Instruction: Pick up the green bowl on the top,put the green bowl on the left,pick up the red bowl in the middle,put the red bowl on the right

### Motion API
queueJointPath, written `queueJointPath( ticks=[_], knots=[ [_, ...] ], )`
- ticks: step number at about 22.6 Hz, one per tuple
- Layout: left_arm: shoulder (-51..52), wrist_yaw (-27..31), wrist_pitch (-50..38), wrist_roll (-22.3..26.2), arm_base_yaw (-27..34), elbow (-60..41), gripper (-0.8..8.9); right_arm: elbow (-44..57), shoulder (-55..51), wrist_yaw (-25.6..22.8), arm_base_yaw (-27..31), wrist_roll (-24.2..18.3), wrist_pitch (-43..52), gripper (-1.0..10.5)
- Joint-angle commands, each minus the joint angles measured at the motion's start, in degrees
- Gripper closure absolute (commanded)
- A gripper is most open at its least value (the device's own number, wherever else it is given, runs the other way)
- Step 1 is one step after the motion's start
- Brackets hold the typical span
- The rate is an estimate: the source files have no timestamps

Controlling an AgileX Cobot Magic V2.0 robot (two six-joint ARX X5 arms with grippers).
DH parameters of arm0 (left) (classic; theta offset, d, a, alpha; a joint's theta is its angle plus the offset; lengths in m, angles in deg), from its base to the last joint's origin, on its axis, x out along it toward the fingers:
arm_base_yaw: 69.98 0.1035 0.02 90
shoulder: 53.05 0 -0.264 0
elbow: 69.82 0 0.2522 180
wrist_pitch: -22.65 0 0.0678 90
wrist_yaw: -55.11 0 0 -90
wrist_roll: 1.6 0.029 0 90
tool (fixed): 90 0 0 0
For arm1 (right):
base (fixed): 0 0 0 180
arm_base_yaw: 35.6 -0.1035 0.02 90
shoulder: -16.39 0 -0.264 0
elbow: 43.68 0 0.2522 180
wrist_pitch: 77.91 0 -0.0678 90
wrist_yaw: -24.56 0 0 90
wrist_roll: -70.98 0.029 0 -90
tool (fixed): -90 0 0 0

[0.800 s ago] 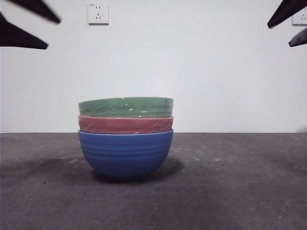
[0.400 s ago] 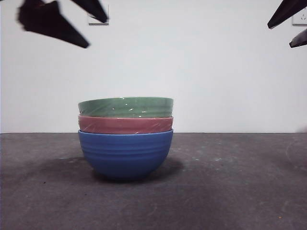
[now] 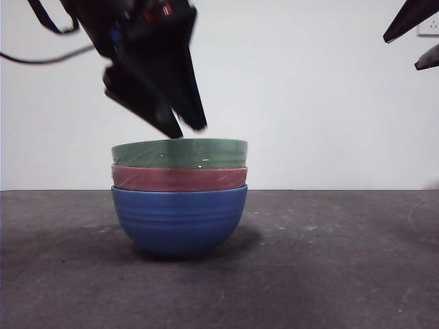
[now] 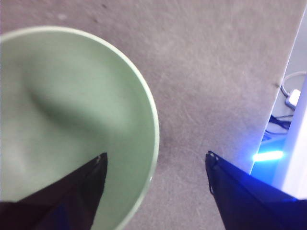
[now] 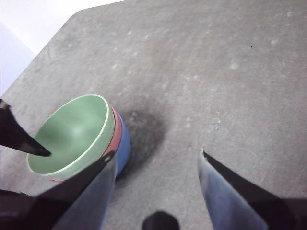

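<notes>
The left gripper [image 3: 185,130] hangs right over the stack, its dark tips just above the green bowl [image 3: 180,153] and not touching it in the front view, jaws spread wide and holding nothing. From its own wrist camera one jaw sits over the pale inside of the green bowl [image 4: 72,120] while the other sits outside the rim over bare table [image 4: 216,72], so the rim runs between them. Plenty of room around: the grey table [image 3: 343,260] lies open on both sides of the stack, and the wrist view catches the table's edge beyond the outer jaw, with a cable and a blue light past it (the front camera shows none of that). The green bowl sits on top, nested in the red bowl [image 3: 180,179], which sits in the blue bowl [image 3: 180,219] below the gripper. Only the front view shows the ribbed rings on the blue bowl's outside and the glossy glints on the upper two. The right gripper [image 5: 156,155] waits well away from the stack, jaws wide apart and empty, looking across at all three bowls: the green bowl [image 5: 72,132] with its smooth round hollow, a sliver of the red bowl [image 5: 116,129], the blue bowl [image 5: 123,143], and one dark tip of the left gripper [image 5: 29,143] over the green bowl.
</notes>
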Motion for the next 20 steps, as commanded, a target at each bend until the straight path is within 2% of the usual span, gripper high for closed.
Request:
queueJointPath(
  ticks=[1,7,9,11,14,20],
  knots=[
    [-1.5,0.1,-1.2,1.2,-0.6,-0.3,4.71,-0.2,0.1,0.0,-0.1,0.3,-0.2,6.6],
    [-2.3,0.1,-1.6,1.2,-0.8,-0.3,4.86,-0.2,0.1,-0.1,-0.1,0.3,-0.5,6.6],
    [-2.3,0.1,-1.1,1.9,-0.8,-0.3,6.69,-0.2,0.1,-0.1,-0.1,0.3,-0.5,6.6],
    [-2.3,0.1,0.0,3.7,-0.8,-0.3,7.79,-0.2,0.1,-0.1,-0.1,0.3,-0.5,6.6],
    [-2.3,0.1,0.4,4.2,-0.8,-0.3,8.23,-0.2,0.1,-0.1,-0.1,0.3,-0.4,6.7],
    [-1.9,0.3,0.2,5.6,-0.8,0.7,8.22,-0.2,0.1,-0.1,-0.1,0.3,-0.4,6.7]
  ],
)
